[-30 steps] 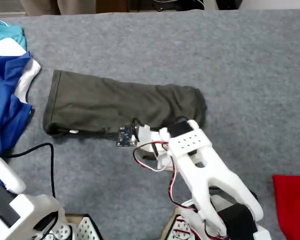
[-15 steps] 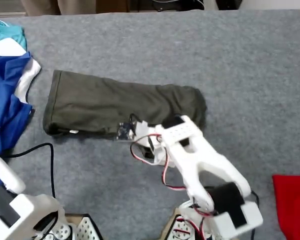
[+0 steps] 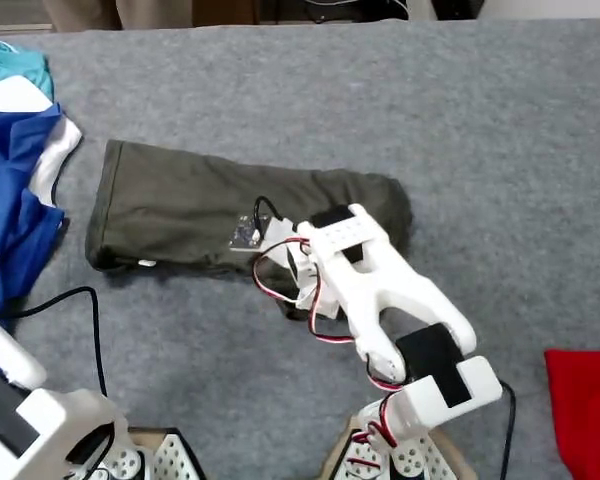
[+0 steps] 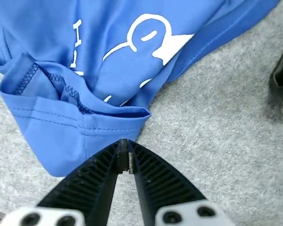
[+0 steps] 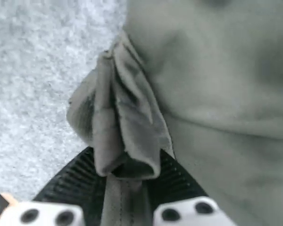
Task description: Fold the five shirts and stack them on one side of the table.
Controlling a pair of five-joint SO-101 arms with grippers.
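While the olive shirt [image 3: 180,205] lies folded into a long band on the grey table [image 3: 480,120], its long axis is seen running side to side in front of both arm bases. The right gripper [image 5: 127,165] is closed on a bunched fold of olive cloth at the shirt's near long edge, a little past the middle towards its right end. The rest of the shirt spreads away from the jaws, on the far side from the arm's base. The right arm is judged the nearer one, so the next move depends on carrying this held edge across or along that long axis.

The left gripper [image 4: 124,155] is closed with its tips touching and nothing between them, just beside the hem of a blue shirt [image 4: 85,56]. That blue shirt is heaped beyond the olive shirt's left end, with a teal shirt [image 3: 15,65] behind it. A red shirt [image 3: 585,410] is seen well apart, beyond the olive shirt's right end.
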